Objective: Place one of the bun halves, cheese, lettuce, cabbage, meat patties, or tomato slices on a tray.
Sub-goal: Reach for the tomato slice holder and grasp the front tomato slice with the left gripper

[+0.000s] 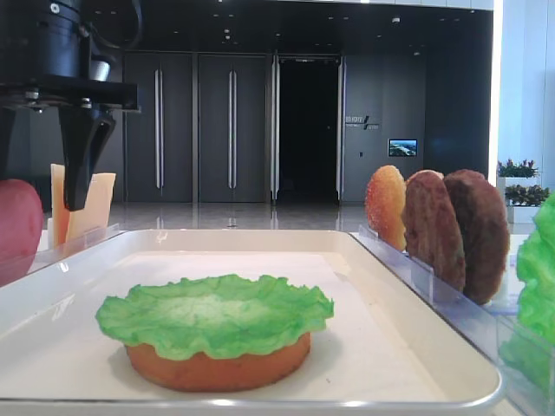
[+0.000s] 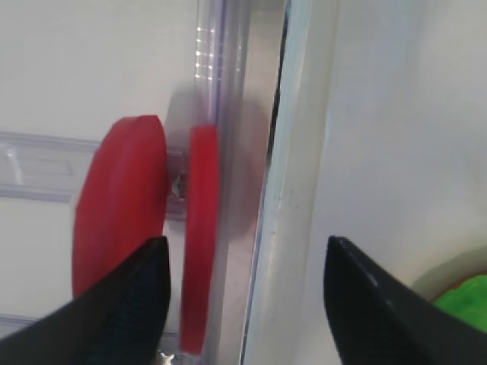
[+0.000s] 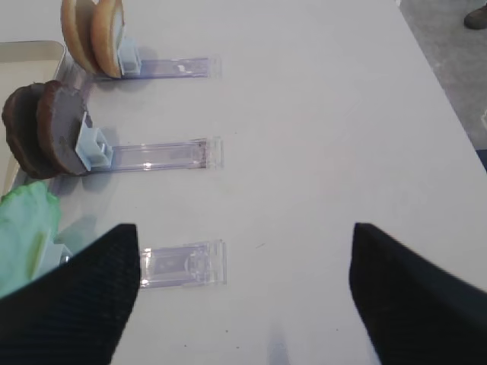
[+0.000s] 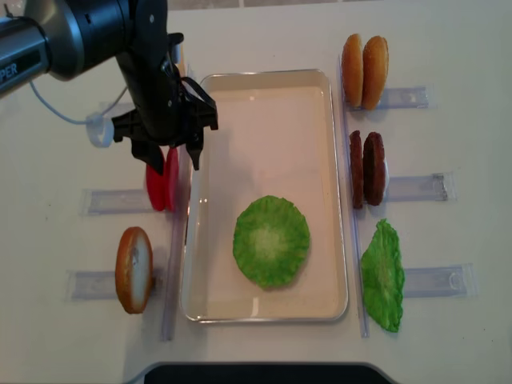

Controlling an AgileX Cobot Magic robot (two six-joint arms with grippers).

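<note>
Below the wide-spread left fingers (image 2: 152, 281) — upright tomato slices (image 2: 199, 236), one between them.

bun half (image 1: 217, 368): mostly hidden under lettuce (image 1: 215, 314) | tomato slice (image 1: 17, 230): cut by left edge | cheese (image 1: 82, 206): partly behind left gripper (image 1: 82, 165)

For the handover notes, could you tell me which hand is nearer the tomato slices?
Left. The left hand hovers open right above the tomato slices; the right hand is open, facing bare table.
</note>
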